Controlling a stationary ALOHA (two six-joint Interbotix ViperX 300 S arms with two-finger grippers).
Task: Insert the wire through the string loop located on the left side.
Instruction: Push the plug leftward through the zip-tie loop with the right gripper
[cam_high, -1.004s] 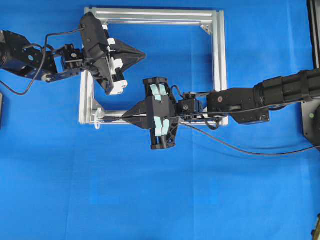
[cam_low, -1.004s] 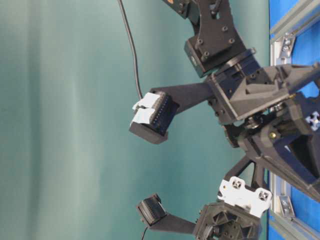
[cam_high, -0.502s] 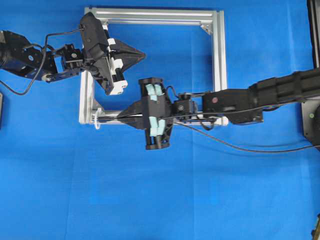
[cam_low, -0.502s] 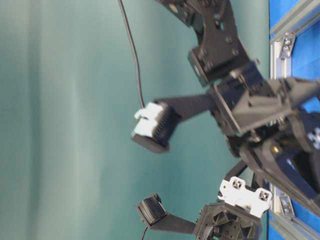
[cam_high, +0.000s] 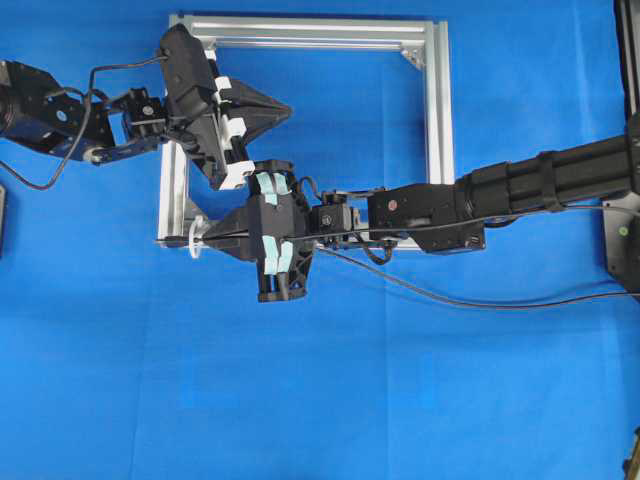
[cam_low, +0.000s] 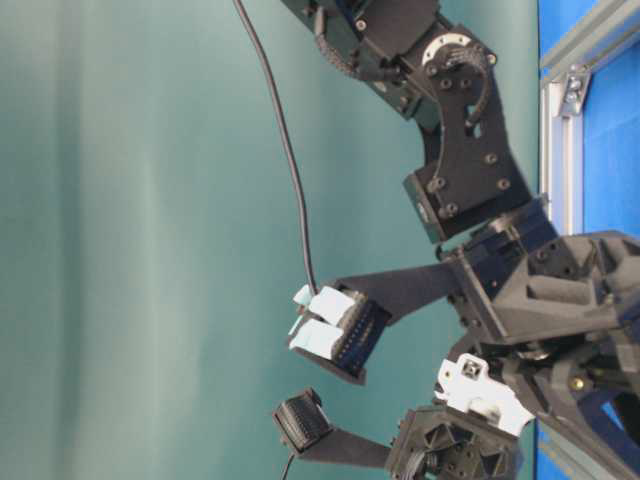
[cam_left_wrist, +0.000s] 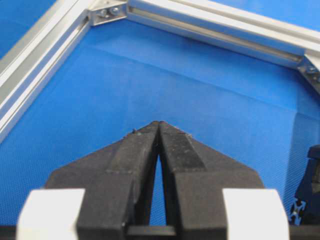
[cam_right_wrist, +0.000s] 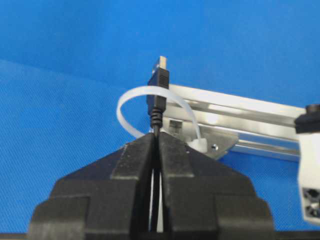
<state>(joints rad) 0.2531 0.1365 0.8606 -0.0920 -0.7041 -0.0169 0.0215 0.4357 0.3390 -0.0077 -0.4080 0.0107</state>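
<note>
Blue cloth is covering the table (cam_high: 400, 400) in the overhead view, where we are looking down on a square aluminium frame (cam_high: 437, 130). The right tool (cam_high: 205, 235), reaching in from the right edge, is pointing its pressed-together tips at the frame's lower left corner, just beside the string loop (cam_high: 193, 243), which is showing as a small white ring there. The wire (cam_high: 450, 296) is trailing from under that arm in a long dark curve toward the right edge. The left tool (cam_high: 288, 107) is hovering over the frame's interior, its tips meeting in a point aimed right.

At table level, where the picture is lying turned on its side, we are seeing mostly black arm housings stacked against a teal wall (cam_low: 130, 240), with the frame's silver bar (cam_low: 560, 150) at the right edge; neither tool's tips can be made out there.

From the left wrist camera, we are looking past the left tool (cam_left_wrist: 159, 123), its two black fingers (cam_left_wrist: 135, 155) shut tight on nothing, above bare blue cloth inside the frame (cam_left_wrist: 210, 25).

From the right wrist camera, the right tool (cam_right_wrist: 156, 135) is pinching the wire (cam_right_wrist: 158, 95) just behind its dark plug. The plug is standing upright beyond the tips, its metallic tip rising just above the top of the string loop (cam_right_wrist: 131, 99), a white tie fixed to the frame's corner bracket (cam_right_wrist: 220, 142). We cannot tell whether the plug is passing inside the loop.
</note>
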